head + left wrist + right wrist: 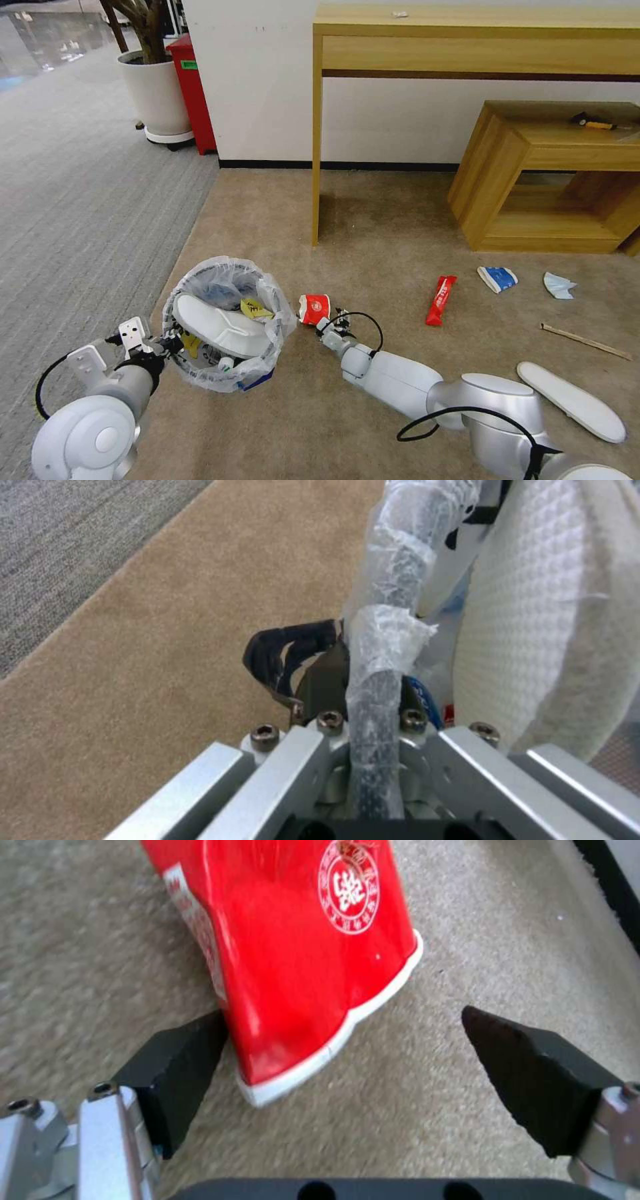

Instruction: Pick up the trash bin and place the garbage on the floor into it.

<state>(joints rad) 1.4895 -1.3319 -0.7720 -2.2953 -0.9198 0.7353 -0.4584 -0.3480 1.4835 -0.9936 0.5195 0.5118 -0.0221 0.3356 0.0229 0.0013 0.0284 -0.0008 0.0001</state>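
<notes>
**Bin partly filled, right arm reaching for a red paper cup**

The left end effector [175, 345] is clamped on the rim of the trash bin [227, 320], with the clear liner bunched between its closed jaws in the left wrist view. The bin seems to be held tilted just above the floor [373, 227], though its base is hard to make out. Inside it lie a white slipper [223, 325], a yellow packet [255, 309] and a small clear bottle [225, 364], so part of the job looks done.

The right arm stretches low and forward across the carpet, wrist near the floor. The right end effector [328, 323] is spread open around a crumpled red paper cup [300, 960]: one black finger [177, 1070] touches the cup's edge, the other stands apart from it. The cup lies on the carpet between this end effector and the bin, not yet gripped.

Beyond the right end effector, farther from the bin, litter remains: a long red wrapper [441, 300], a blue-white packet [497, 279], a pale blue mask [559, 285], a wooden stick [585, 341] and a second white slipper [571, 401] beside the right arm's elbow.
</notes>
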